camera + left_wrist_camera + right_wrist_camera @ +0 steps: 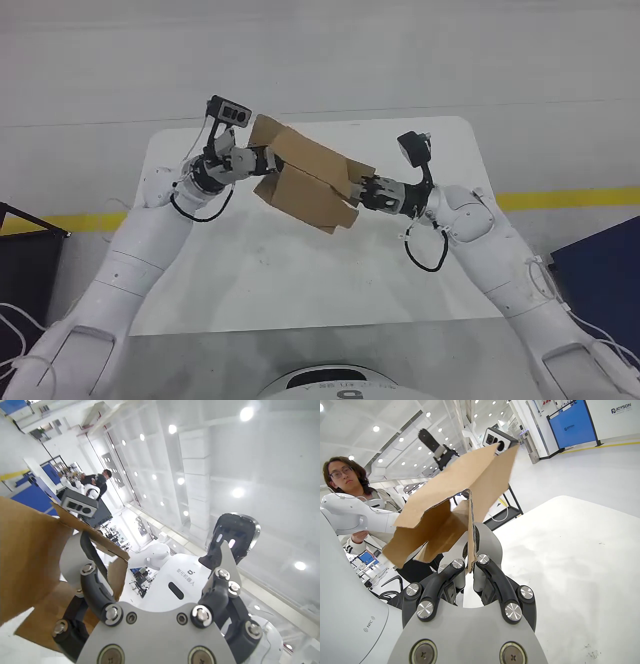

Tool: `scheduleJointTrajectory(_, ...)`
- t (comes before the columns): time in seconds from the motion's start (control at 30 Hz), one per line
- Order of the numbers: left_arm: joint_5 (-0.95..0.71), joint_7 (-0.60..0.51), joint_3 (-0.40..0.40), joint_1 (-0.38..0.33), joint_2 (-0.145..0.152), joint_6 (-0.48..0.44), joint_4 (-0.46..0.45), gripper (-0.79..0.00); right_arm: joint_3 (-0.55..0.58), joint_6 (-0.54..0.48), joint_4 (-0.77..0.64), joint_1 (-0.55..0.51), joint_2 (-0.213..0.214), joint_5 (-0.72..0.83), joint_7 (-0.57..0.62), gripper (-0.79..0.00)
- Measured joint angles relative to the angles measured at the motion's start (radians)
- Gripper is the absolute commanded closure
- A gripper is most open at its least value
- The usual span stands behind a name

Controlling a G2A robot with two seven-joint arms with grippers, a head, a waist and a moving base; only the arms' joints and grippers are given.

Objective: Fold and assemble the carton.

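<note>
My right claw (471,552) is clenched on a thin edge of the carton (440,507). My left claw (154,542) is spread wide at the other end, one finger (88,550) tucked against a flap, nothing pinched. The carton hangs tilted between both claws, lifted off the table (300,280), half opened with its flaps loose. It looks light: thin corrugated board, stiff across panels, bending at creases and easy to crush, so I judge the best hold is a panel edge near a crease, not a loose flap.
</note>
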Motion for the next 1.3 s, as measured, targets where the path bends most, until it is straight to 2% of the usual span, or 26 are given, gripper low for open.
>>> scheduleJointTrajectory(0.17, 0.038, -0.075, -0.065, 0.022, -0.027, 0.076, -0.015, -0.785, -0.002, 0.005, 0.006, 0.001, 0.001, 0.015, 0.000, 0.000)
scheduleJointTrajectory(0.33, 0.193, -0.122, -0.109, 0.022, -0.041, 0.123, -0.024, -0.785, -0.009, 0.020, 0.011, 0.004, 0.001, 0.032, 0.014, 0.000)
scheduleJointTrajectory(0.5, 0.365, -0.129, -0.113, 0.011, -0.042, 0.130, -0.045, -0.785, -0.013, 0.028, 0.013, 0.009, 0.002, 0.049, 0.026, 0.000)
scheduleJointTrajectory(0.7, 0.363, -0.133, -0.116, 0.014, -0.045, 0.134, -0.083, -0.785, -0.016, 0.044, 0.022, 0.011, 0.001, 0.072, 0.028, 0.000)
scheduleJointTrajectory(0.87, 0.425, -0.136, -0.120, 0.014, -0.039, 0.137, -0.103, -0.785, -0.014, 0.056, 0.034, 0.012, 0.002, 0.104, 0.028, 0.000)
scheduleJointTrajectory(0.97, 0.505, -0.136, -0.113, 0.007, -0.029, 0.137, -0.108, -0.705, -0.011, 0.064, 0.039, 0.012, 0.002, 0.122, 0.024, 0.000)
scheduleJointTrajectory(1.0, 0.542, -0.130, -0.106, 0.003, -0.024, 0.131, -0.109, -0.650, -0.009, 0.067, 0.040, 0.012, 0.001, 0.129, 0.021, 0.000)
scheduleJointTrajectory(1.1, 0.566, -0.098, -0.092, -0.001, -0.014, 0.099, -0.113, -0.385, -0.007, 0.075, 0.042, 0.014, 0.001, 0.133, 0.022, 0.000)
scheduleJointTrajectory(1.2, 0.585, -0.075, -0.077, -0.008, -0.003, 0.075, -0.112, -0.323, -0.007, 0.080, 0.037, 0.017, 0.001, 0.120, 0.026, 0.000)
scheduleJointTrajectory(1.27, 0.602, -0.061, -0.067, -0.014, 0.005, 0.062, -0.106, -0.212, -0.007, 0.084, 0.034, 0.018, 0.001, 0.109, 0.027, 0.000)
scheduleJointTrajectory(1.3, 0.610, -0.050, -0.061, -0.017, 0.009, 0.050, -0.102, -0.188, -0.008, 0.086, 0.032, 0.018, 0.000, 0.105, 0.025, 0.000)
